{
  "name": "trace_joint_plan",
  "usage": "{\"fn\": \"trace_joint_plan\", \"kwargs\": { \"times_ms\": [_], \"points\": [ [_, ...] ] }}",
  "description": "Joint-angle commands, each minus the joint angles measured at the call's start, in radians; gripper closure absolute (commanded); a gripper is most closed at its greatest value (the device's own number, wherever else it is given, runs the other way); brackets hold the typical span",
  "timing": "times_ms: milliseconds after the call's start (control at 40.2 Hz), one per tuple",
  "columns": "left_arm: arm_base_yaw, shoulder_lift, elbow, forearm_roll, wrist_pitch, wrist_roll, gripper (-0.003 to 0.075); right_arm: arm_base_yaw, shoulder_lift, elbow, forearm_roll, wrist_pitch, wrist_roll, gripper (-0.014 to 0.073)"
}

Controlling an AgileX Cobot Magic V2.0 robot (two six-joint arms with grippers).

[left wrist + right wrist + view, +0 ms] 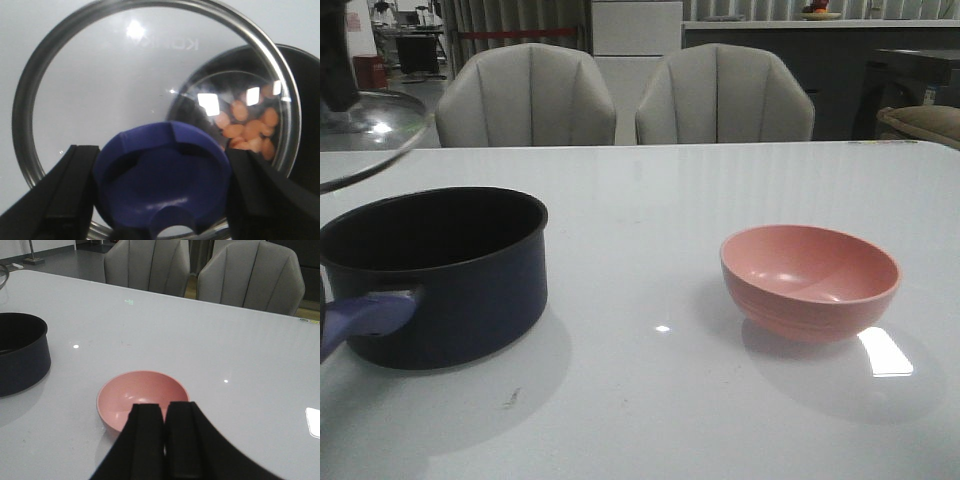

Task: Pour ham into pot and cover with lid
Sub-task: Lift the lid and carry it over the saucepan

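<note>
Jaws of the left gripper (161, 197) clamp the blue-purple knob (162, 177) of the glass lid (90, 80), held aloft at the pot's (440, 290) ten o'clock; rigid, breakable, slick glass, best carried by that knob. Orange ham (250, 127) already lies in the pot. Right gripper (165, 440), jaws pressed together and empty, hangs back on the near side of the pink bowl (810, 275) on the bench (640, 200).

lid (365, 135) cropped at frame edge, knob perhaps hidden

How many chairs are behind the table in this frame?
2: left chair and right chair, side by side beyond the table's far edge. None else visible.
</note>
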Motion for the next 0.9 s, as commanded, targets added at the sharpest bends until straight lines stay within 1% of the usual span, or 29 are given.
{"fn": "trace_joint_plan", "kwargs": {
  "times_ms": [0, 99, 199, 497, 647, 870],
  "points": [
    [-0.070, -0.024, -0.037, -0.011, -0.034, 0.000, 0.0387, 0.002, 0.005, -0.025, 0.007, -0.080, -0.006, 0.0444],
    [-0.132, -0.006, -0.038, -0.011, -0.031, 0.000, 0.0387, 0.002, 0.005, -0.025, 0.007, -0.080, -0.006, 0.0444],
    [-0.164, 0.010, -0.047, -0.011, -0.023, 0.000, 0.0387, 0.002, 0.005, -0.025, 0.007, -0.080, -0.006, 0.0444],
    [-0.172, 0.059, -0.048, -0.036, 0.013, 0.000, 0.0386, 0.002, 0.005, -0.025, 0.007, -0.080, -0.006, 0.0444],
    [-0.172, 0.063, -0.048, -0.051, -0.024, 0.006, 0.0386, 0.002, 0.005, -0.025, 0.007, -0.080, -0.006, 0.0444],
    [-0.172, 0.063, -0.048, -0.051, -0.037, 0.008, 0.0386, 0.002, 0.005, -0.025, 0.007, -0.080, -0.006, 0.0444]
  ]
}}
